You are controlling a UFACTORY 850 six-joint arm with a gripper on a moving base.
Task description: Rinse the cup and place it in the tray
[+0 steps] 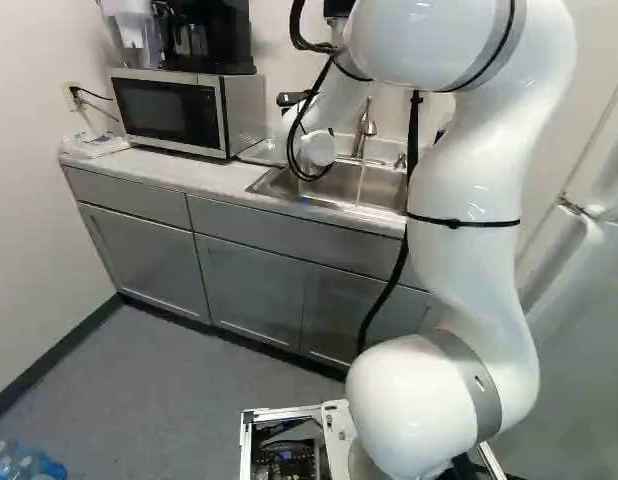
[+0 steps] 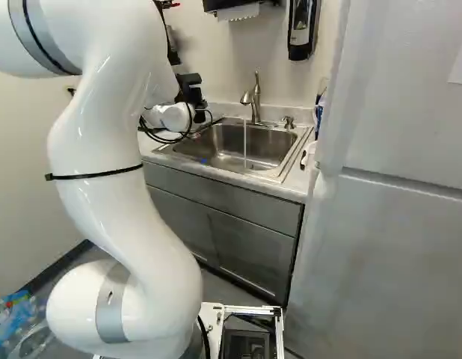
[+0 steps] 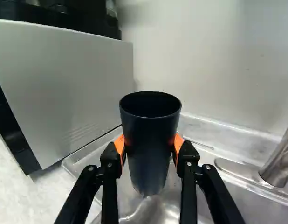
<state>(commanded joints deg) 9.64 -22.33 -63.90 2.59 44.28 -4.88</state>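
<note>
Partly hidden behind the arm, my black gripper (image 2: 191,91) shows beside the sink in the right base view. In the wrist view the gripper (image 3: 149,148) is shut on a dark cup (image 3: 151,126), its orange pads pressing both sides. The cup is upright, its open mouth upward and nothing visible inside the dark rim. A shallow see-through tray (image 3: 81,153) lies beneath and around the cup's lower end, next to the microwave; whether the cup's base touches it I cannot tell. Water runs from the faucet (image 2: 253,101) into the steel sink (image 2: 272,143).
A microwave (image 1: 174,112) with a black coffee maker (image 1: 211,40) on top stands close beside the tray. The wall rises behind the tray. A soap dispenser (image 2: 300,30) hangs above the sink's far side, and a tall fridge (image 2: 395,224) stands beside the counter (image 1: 149,172).
</note>
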